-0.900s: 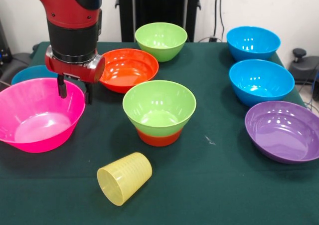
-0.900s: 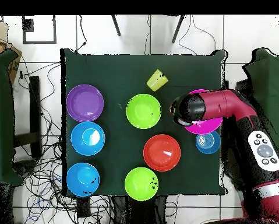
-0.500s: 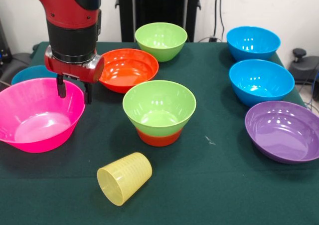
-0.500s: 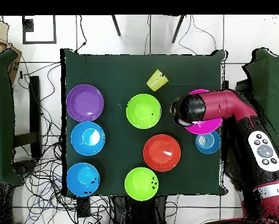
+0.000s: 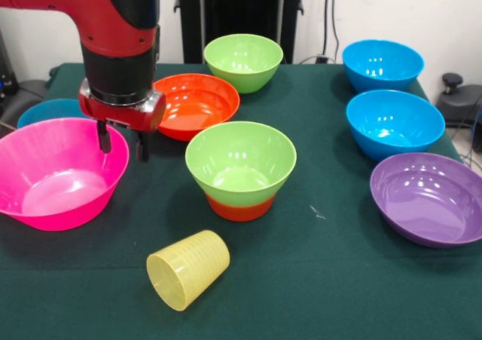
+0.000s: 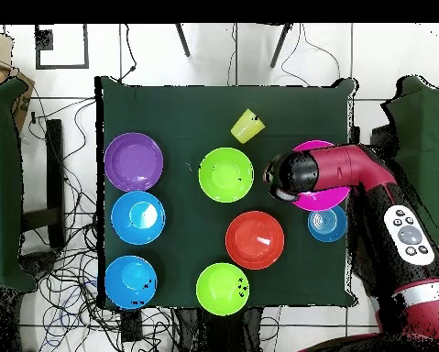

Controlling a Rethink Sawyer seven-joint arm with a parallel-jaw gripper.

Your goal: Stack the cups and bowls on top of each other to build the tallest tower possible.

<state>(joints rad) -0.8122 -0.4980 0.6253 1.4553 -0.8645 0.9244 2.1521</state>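
Observation:
My gripper (image 5: 122, 142) hangs open at the right rim of the big pink bowl (image 5: 53, 178), one finger over the bowl's inside and the other outside it. Nothing is held. The tower (image 5: 241, 163) is a lime green bowl nested on a small orange bowl (image 5: 239, 206) at the table's middle. The pale-yellow cup (image 5: 188, 268) lies on its side near the front edge. In the overhead view the arm's head (image 6: 287, 174) covers the gripper and part of the pink bowl (image 6: 325, 199), beside the tower (image 6: 225, 174) and the cup (image 6: 247, 126).
A wide orange bowl (image 5: 192, 105) and a lime green bowl (image 5: 243, 61) stand behind the tower. Two blue bowls (image 5: 382, 65) (image 5: 395, 123) and a purple bowl (image 5: 429, 198) line the right side. Another blue bowl (image 5: 45, 112) peeks out behind the pink one.
The gripper has shifted a little to the right along the pink bowl's rim, toward the tower, and slightly lower. It stays open. No bowl or cup has moved.

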